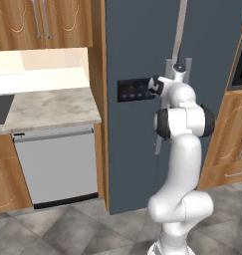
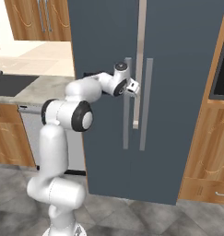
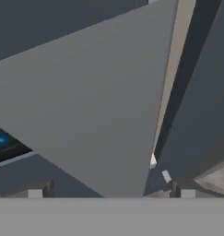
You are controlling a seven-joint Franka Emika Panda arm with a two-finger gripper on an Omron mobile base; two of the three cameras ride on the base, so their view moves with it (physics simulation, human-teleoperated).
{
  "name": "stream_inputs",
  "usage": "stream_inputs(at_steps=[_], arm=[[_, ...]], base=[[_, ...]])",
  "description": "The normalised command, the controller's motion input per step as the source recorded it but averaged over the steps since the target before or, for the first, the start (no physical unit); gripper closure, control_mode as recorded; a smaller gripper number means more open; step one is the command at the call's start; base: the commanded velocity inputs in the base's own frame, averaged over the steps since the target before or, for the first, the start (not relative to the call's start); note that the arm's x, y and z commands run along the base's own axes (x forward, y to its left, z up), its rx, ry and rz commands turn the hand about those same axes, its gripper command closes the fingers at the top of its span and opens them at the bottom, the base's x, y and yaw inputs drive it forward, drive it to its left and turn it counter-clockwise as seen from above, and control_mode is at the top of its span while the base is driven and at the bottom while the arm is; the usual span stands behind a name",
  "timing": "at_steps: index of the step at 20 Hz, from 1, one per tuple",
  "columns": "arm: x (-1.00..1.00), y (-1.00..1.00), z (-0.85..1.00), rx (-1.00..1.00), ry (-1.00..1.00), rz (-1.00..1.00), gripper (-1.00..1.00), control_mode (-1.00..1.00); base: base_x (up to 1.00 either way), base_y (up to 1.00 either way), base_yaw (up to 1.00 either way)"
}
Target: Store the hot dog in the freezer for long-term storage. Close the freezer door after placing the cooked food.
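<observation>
Your gripper [image 2: 132, 88]: fingers apart astride the freezer door [image 2: 109, 55] handle [image 2: 126, 103], control panel [image 1: 135, 90] at nine o'clock.

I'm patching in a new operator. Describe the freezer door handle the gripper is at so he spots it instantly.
Find the tall slate-blue freezer between the wooden cabinets. Down its middle run two grey vertical bars; the freezer door handle is the left one, beside the gripper. Unlike its twin, it sits on the side with the small black control panel.
</observation>
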Motion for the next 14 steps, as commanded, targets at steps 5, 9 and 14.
stream_inputs(at_steps=[5,9,14], arm=[[0.29,-0.25,0.0,0.0,-0.06,0.1,-1.0,-1.0],[0.19,-0.11,0.0,0.0,-0.13,0.08,-1.0,-1.0],[0.13,-0.02,0.0,0.0,-0.24,0.05,-1.0,-1.0]], base=[[0.0,0.0,0.0],[0.0,0.0,0.0],[0.0,0.0,0.0]])
